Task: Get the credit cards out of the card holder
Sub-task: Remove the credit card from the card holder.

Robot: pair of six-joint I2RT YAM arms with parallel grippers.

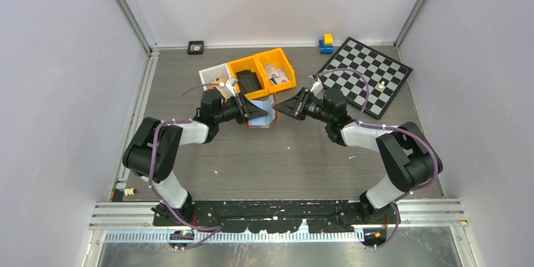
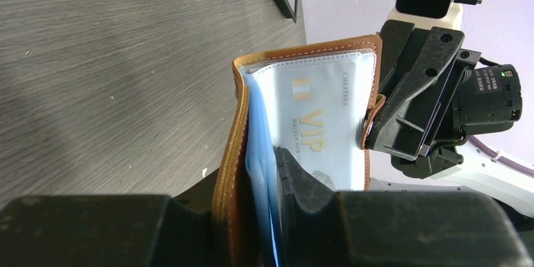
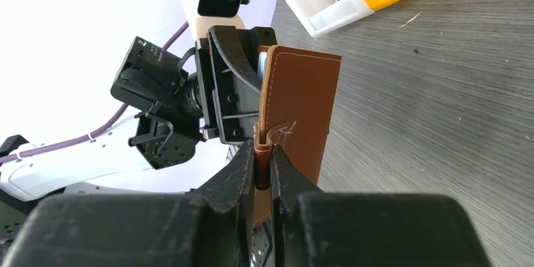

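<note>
The card holder is reddish-brown leather and is held upright and open between both grippers above the table. In the left wrist view its brown cover stands beside pale blue sleeves, and a pale blue credit card with gold "VIP" print sits inside. My left gripper is shut on the cover and sleeves at one side. My right gripper is shut on the holder's small snap strap. The brown outside faces the right wrist camera. Other cards are hidden.
Two yellow bins and a white bin stand just behind the holder; one yellow bin holds a black wallet-like object. A chessboard lies at back right, with a blue and yellow toy behind it. A small black square lies at back left.
</note>
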